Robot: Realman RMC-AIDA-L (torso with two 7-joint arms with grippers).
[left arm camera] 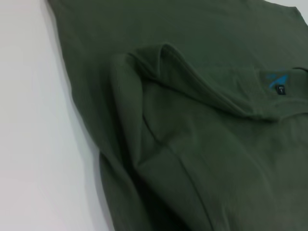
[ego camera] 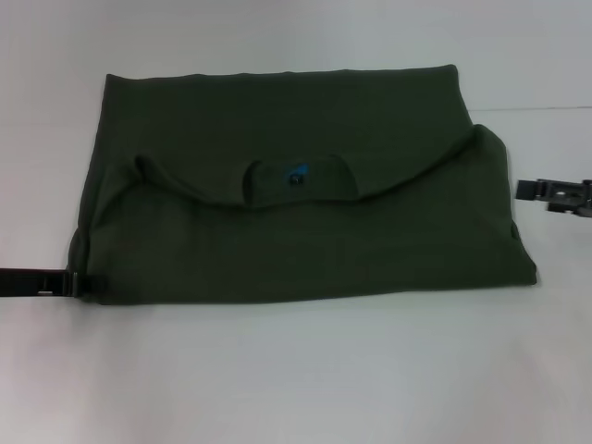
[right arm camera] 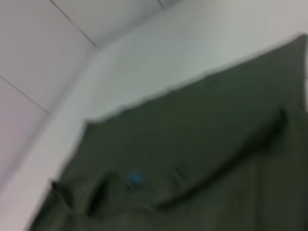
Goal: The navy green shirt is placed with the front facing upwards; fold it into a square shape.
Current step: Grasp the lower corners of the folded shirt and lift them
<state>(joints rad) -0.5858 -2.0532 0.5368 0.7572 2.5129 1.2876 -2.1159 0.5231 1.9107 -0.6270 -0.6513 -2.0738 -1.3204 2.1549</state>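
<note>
The dark green shirt [ego camera: 296, 240] lies folded into a wide rectangle on the white table, its print hidden. The round collar [ego camera: 298, 190] with the blue label [ego camera: 296, 174] shows in the middle, along a curved folded edge. My left gripper [ego camera: 72, 282] reaches in low from the left and touches the shirt's near-left corner. My right gripper [ego camera: 553, 192] hovers just off the shirt's right edge, apart from the cloth. The left wrist view shows layered folds of the shirt [left arm camera: 192, 144] and the label [left arm camera: 278, 79]. The right wrist view shows the shirt [right arm camera: 202, 159] from farther off.
The white table [ego camera: 296, 379] spreads bare in front of the shirt and on both sides. In the right wrist view the table's far edge meets a pale tiled wall [right arm camera: 43, 53].
</note>
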